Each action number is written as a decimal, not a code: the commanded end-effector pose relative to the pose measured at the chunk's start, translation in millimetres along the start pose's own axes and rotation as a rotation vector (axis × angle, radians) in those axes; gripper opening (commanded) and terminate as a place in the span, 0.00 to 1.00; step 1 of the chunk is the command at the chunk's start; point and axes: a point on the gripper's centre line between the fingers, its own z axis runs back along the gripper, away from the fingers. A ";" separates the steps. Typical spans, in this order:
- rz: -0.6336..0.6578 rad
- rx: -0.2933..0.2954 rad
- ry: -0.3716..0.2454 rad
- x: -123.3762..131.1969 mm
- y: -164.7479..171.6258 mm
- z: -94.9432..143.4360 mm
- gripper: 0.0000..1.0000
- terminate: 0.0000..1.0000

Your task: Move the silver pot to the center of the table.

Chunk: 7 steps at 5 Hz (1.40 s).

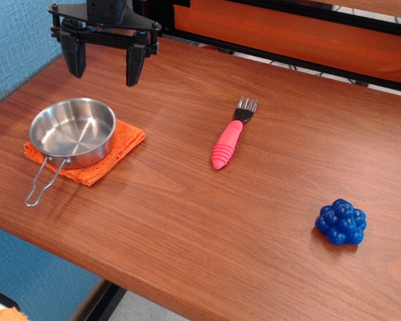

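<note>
The silver pot (72,132) is a shallow shiny round pan. It sits on an orange cloth (120,144) at the left of the reddish-brown table (187,214). Its thin wire loop handle (42,182) points toward the front left edge. My gripper (104,69) hangs above the table, behind the pot and apart from it. Its two black fingers point down, spread wide and empty.
A fork (230,139) with a pink ribbed handle lies near the middle of the table. A blue bunch of toy grapes (341,221) sits at the front right. An orange and black frame (287,30) runs along the back edge. A blue wall (13,40) stands at the left.
</note>
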 end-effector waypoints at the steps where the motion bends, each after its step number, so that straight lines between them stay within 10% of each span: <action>1: 0.000 0.000 0.000 0.0 0.0 0.0 1.00 0.00; 3: -0.103 -0.117 -0.012 -11.8 -7.4 -33.0 1.00 0.00; 7: -0.132 -0.024 0.022 -10.7 19.0 -82.1 1.00 0.00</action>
